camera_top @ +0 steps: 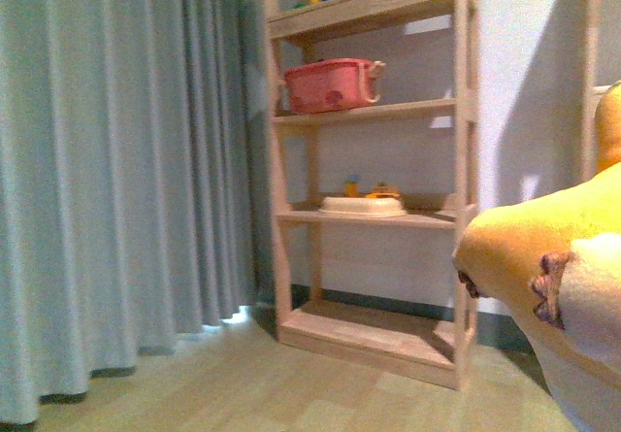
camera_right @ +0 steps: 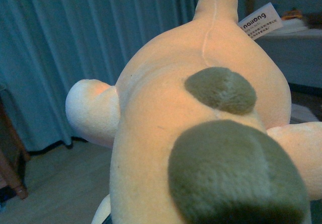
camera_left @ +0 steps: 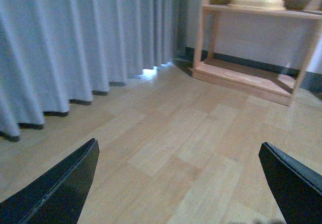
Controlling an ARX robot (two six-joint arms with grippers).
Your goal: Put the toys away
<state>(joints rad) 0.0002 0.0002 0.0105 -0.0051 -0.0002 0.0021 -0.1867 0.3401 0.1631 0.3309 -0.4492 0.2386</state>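
Plush [camera_top: 529, 243] sits close to the camera at the front view's right edge, with the shelf [camera_top: 369, 218] well behind it. It fills the right wrist view and hides the right gripper, so you cannot tell its grip. Your left gripper [camera_left: 177, 146] is spread wide and empty over the floor [camera_left: 166, 103].

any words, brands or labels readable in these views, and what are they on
"nailong", with the middle letters a little soft: printed on the white tag sewn to the plush toy, right wrist view.
A smaller line under it on the same tag: too small to read.
Front and left wrist views: no readable text on the shelf unit, the pink basket or elsewhere.
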